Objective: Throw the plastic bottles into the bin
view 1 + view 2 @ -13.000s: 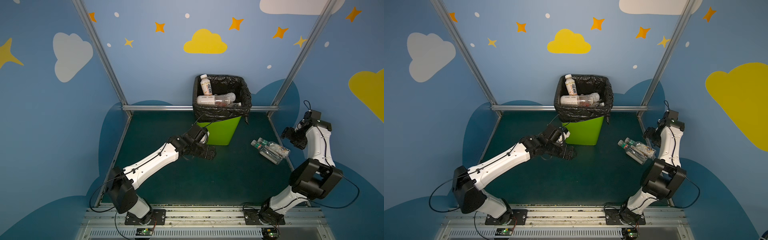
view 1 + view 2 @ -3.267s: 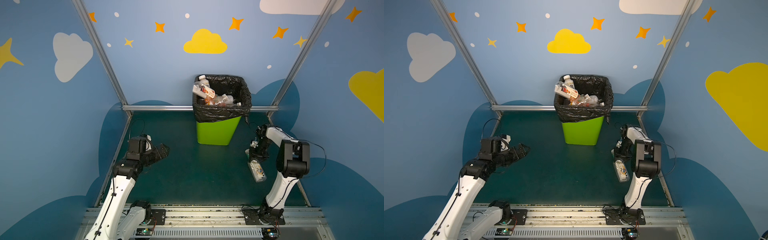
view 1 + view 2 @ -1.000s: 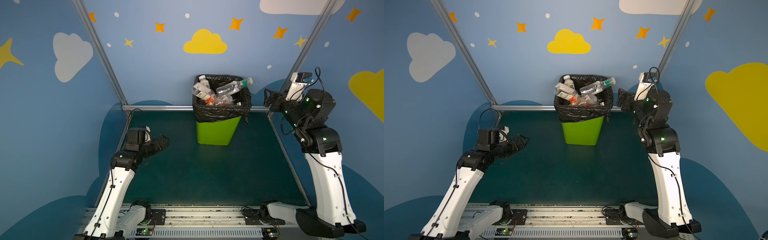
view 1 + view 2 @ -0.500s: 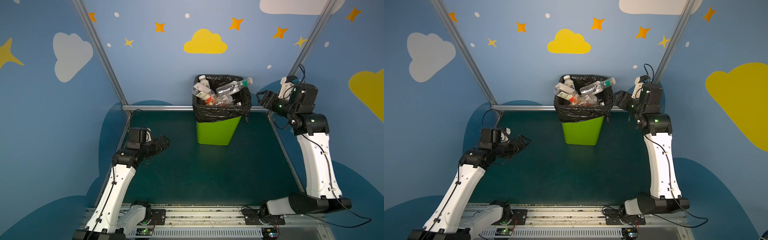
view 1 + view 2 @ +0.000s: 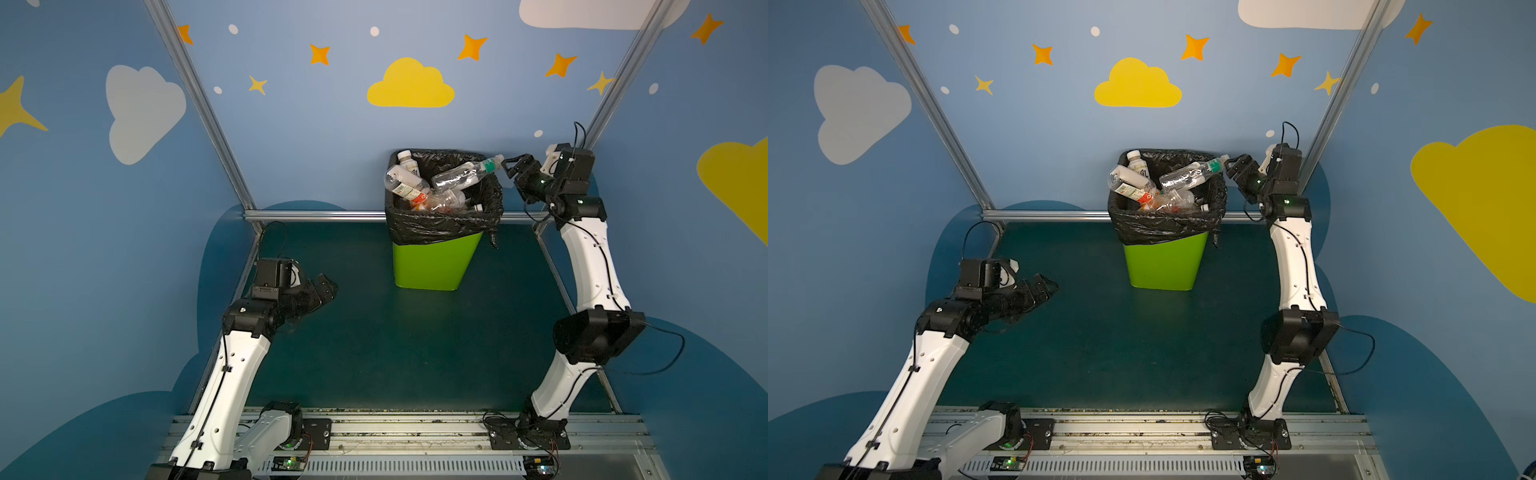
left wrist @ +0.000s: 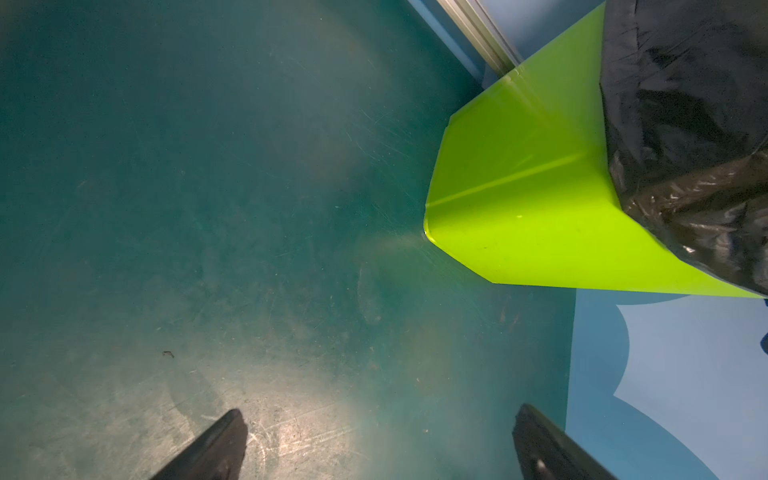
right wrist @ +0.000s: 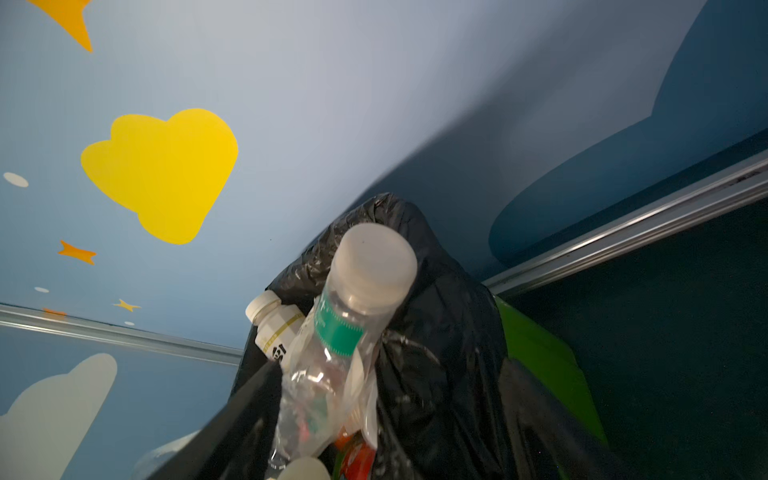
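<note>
Plastic this thin is basically the whole story here. The lime-green bin [image 5: 432, 266] at the far middle of the dark green mat [image 5: 395, 353] is heaped past its rim. The topmost clear bottle [image 5: 459, 176] lies slanted across the pile, with its neck poking out over the right edge of the black bag [image 5: 440, 228]. It's dented and crumpled and looks empty. My guess is it weighs next to nothing, caves in if you pinch the body, and is slick enough to squirt out of a hard squeeze. The stiff bits are the whitish cap [image 7: 376, 266] and the neck by the green band [image 7: 336, 332], so that's where I'd take hold. Or just nudge the cap end inward so it slides down into the heap. The right gripper [image 5: 513, 166] hangs right at that cap with its jaws apart and nothing between them as far as I can see; I can't tell if a fingertip is touching the cap. The left gripper [image 5: 326, 286] is low on the left, well apart from the bin, jaws spread wide and empty. I see no bottles lying on the mat in both top views. Watch the pile though. The white bottle [image 5: 409, 162] at the bin's far-left corner and the red-labelled bottle [image 5: 405, 189] just in front of it look loosely stacked, so a careless shove could tip one over the rim.
</note>
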Tool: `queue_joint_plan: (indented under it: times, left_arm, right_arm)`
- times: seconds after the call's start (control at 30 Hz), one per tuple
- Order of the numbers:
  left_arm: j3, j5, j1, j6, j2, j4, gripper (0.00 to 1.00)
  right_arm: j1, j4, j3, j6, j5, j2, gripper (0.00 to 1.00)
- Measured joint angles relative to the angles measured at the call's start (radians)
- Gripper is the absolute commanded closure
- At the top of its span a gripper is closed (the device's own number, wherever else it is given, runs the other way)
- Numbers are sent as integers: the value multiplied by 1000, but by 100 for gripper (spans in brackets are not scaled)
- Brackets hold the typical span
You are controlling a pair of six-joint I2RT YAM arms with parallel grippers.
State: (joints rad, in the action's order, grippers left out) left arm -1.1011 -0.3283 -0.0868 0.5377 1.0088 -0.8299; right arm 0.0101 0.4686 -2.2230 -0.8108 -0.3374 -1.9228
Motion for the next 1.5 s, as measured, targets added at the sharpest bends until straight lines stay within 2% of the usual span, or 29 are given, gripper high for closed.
queue_joint_plan:
  times: [0.3,0.53,0.7,0.93,1.1,1.27,1.33,1.37,1.5]
  left_arm:
    - [-27,24,22,-33,13,-38,0]
    - [-28,27,52,-45,8,-51,0]
    - [-28,26,59,-48,8,-50,0]
    - [-26,18,59,-47,8,-46,0]
    - [-16,11,59,-45,-4,-40,0]
    - [-5,10,59,-44,-26,-42,0]
    - [3,8,59,-43,-35,-43,0]
    - [6,8,59,-44,-37,-42,0]
    - [15,5,61,-43,-39,-43,0]
  right_arm:
    - [12,-47,-353,-132,-91,-278,19]
    - [42,-105,-365,-200,-162,-311,19]
    - [84,-127,-365,-128,-173,-285,19]
    - [198,-84,-365,127,-157,-176,21]
    - [312,-3,-383,382,-51,-110,25]
    - [467,95,-394,729,237,-92,32]
    - [529,115,-393,875,376,-97,29]
    - [556,119,-393,943,438,-101,25]
    - [603,119,-393,1110,600,-108,20]
